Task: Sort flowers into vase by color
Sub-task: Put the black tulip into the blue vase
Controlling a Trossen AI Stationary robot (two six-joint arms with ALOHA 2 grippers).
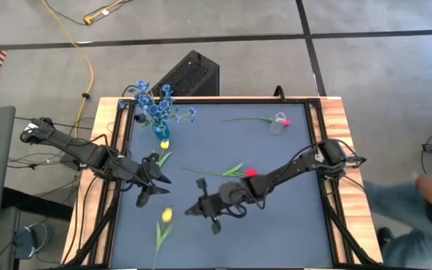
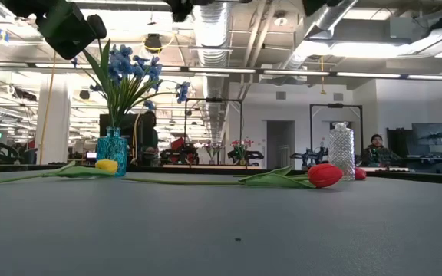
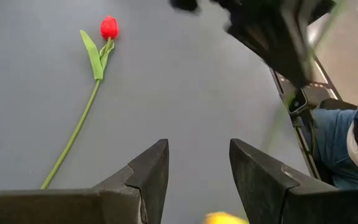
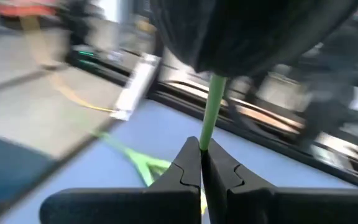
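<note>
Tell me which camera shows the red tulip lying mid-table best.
Left wrist view: the red tulip lies whole and unobstructed, showing blossom, leaf and long stem. The high view shows it small, blossom against the right arm. The low view shows it side-on, stem a thin line. The right wrist view misses it.
</note>
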